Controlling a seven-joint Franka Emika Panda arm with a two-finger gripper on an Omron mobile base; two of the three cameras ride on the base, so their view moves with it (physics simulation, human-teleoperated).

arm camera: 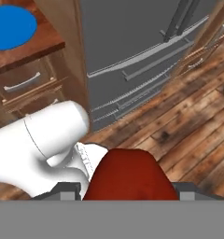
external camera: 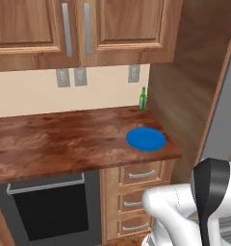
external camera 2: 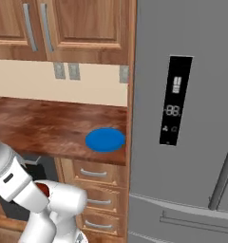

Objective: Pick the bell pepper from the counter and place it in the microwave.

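One bell pepper (arm camera: 128, 175) sat clamped in your gripper (arm camera: 125, 189), carried clear of the counter (external camera: 64, 139) ready for the microwave

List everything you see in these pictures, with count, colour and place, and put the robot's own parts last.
bell pepper: one, dark red, between the end effector's fingers
plate: one, blue, right end of counter
bottle: one, green, back right corner of counter
counter: one, reddish-brown wood, under the cabinets
drawers: three, wooden, below the plate
fridge: one, grey, right of counter
oven: one, black, under counter
end effector: one, dark fingers, shut on the bell pepper
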